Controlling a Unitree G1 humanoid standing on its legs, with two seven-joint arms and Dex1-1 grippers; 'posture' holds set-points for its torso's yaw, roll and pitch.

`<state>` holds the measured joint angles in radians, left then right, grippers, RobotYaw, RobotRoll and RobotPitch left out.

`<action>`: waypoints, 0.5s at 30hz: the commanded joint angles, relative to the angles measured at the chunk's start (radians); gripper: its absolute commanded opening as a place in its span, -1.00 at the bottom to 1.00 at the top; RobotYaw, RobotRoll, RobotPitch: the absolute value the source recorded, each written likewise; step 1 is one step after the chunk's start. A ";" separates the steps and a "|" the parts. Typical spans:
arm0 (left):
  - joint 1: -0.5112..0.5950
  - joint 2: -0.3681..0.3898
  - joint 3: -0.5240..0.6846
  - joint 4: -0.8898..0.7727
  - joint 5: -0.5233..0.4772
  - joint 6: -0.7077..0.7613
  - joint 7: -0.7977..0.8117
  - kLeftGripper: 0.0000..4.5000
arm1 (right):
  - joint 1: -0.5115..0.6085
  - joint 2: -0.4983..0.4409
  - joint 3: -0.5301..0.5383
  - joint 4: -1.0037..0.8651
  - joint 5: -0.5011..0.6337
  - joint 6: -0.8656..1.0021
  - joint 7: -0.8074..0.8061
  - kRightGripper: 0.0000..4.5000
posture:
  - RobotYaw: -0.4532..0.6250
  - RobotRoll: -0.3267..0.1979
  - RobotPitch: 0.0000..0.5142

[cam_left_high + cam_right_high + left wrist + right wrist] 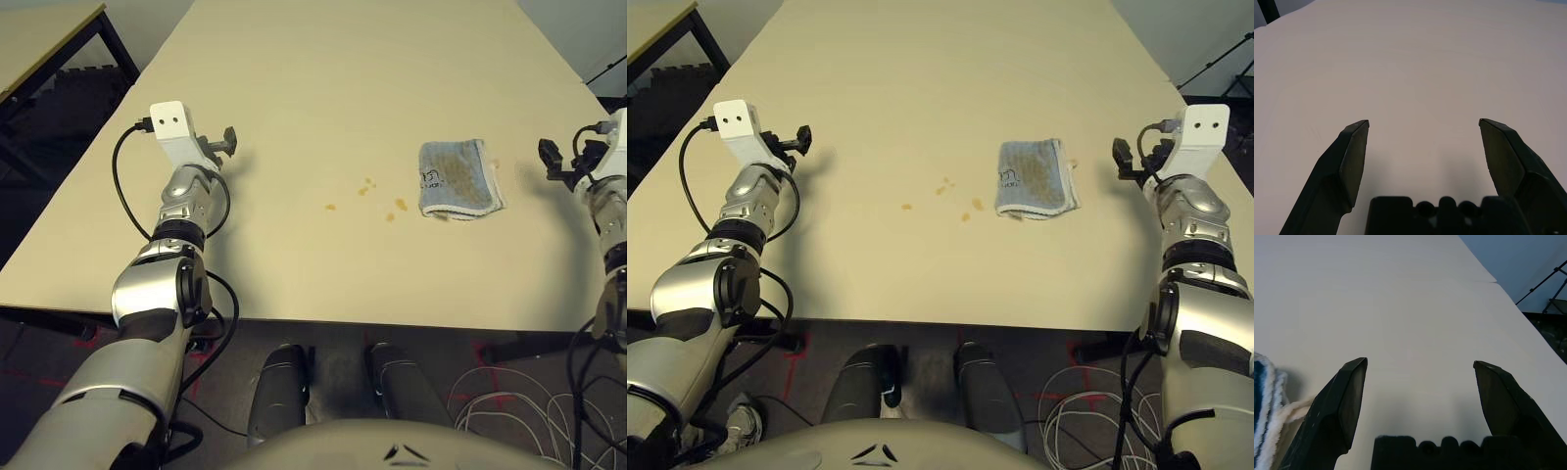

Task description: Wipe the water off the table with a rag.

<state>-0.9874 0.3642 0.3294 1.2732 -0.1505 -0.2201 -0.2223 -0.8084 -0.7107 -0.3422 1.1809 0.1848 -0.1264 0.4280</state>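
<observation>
Rag: you had one rag (459, 178) on the counter (323, 78), right of centre.
Water: six amber spots (367, 186) lay just left of it.
Hands: your left hand (1422, 128) and right hand (1418, 367) both gaped, empty.

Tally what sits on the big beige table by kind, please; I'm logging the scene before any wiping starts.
Rag: 1, folded, grey-blue with brownish stains.
Amber droplet spots: 6 discernible, in a loose scatter on the table to the left of the rag.
Claws over the table: 2, left claw and right claw, both open and empty.
Total: 9.
</observation>
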 commanded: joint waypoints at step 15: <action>-0.114 0.050 -0.106 -0.018 0.028 0.095 -0.504 1.00 | -0.260 -0.125 0.062 0.059 0.027 0.666 0.356 0.98 | -0.27 0.25 -0.42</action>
<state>-1.0765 0.4040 0.2543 1.2680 -0.1408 -0.1593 -0.5818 -1.0431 -0.8163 -0.3162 1.2133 0.2258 0.3824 0.7017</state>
